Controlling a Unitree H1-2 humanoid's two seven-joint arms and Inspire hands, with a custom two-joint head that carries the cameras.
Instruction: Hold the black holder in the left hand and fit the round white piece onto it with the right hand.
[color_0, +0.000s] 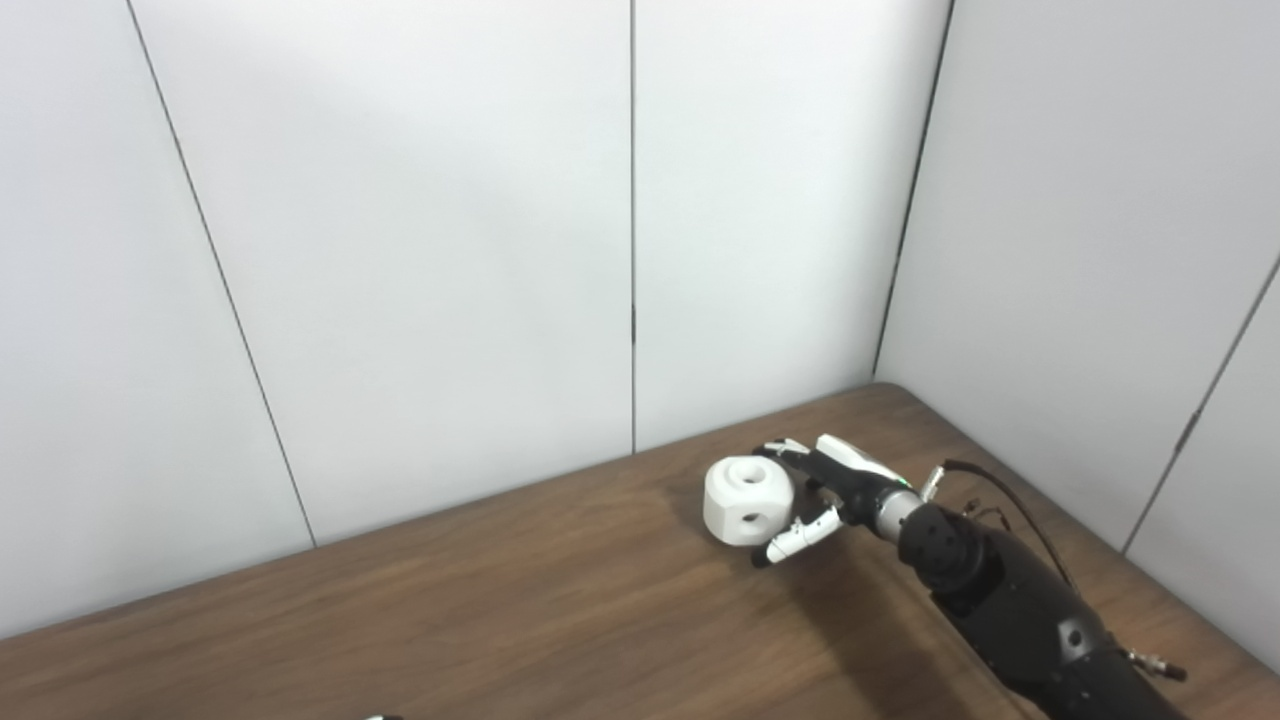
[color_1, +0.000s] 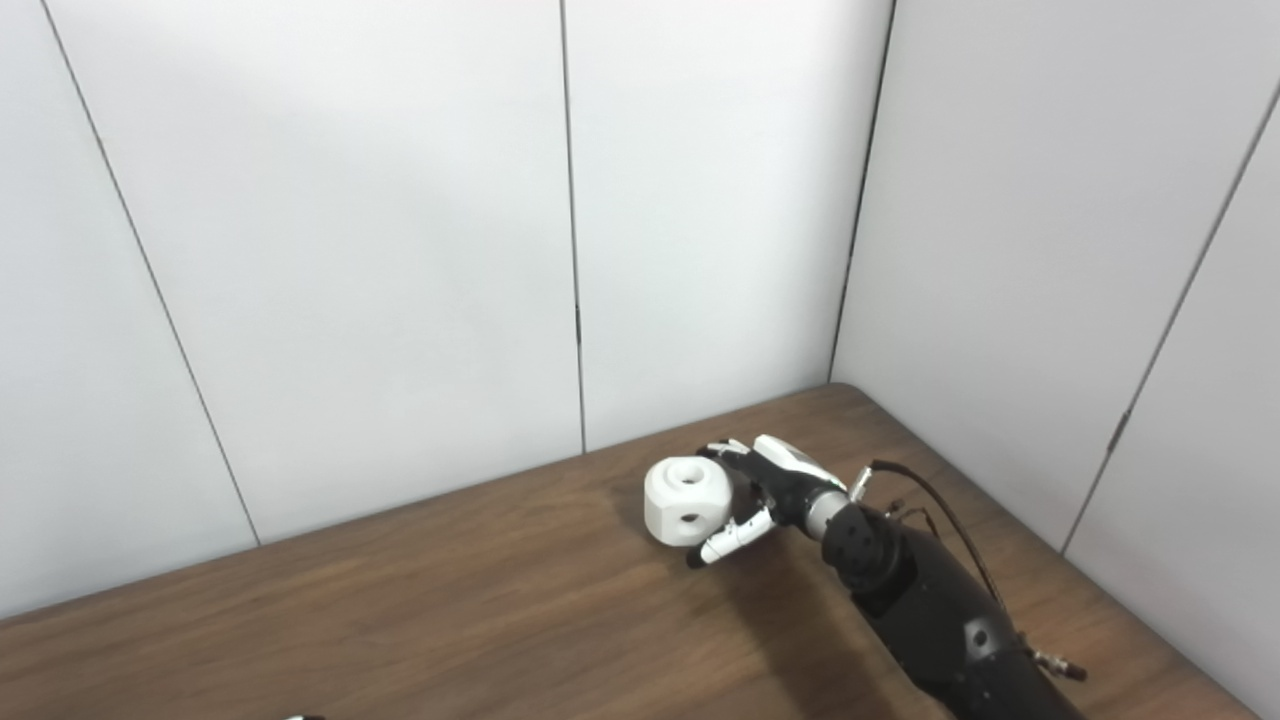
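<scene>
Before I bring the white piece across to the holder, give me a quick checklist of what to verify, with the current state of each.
1. Right hand on the round white piece: ok, fingers wrap its right side.
2. Piece off the table: cannot tell; it looks slightly tilted, with a shadow beneath.
3. Piece's holes visible for alignment: ok, one on top, one on the side facing the cameras.
4. Black holder in view: not ok, neither eye view shows it.
5. Left hand holding the holder: cannot tell; only a small white bit shows at the bottom edge, left of centre.
6. Path leftward over the table: ok, nothing stands on the visible wood.
</scene>
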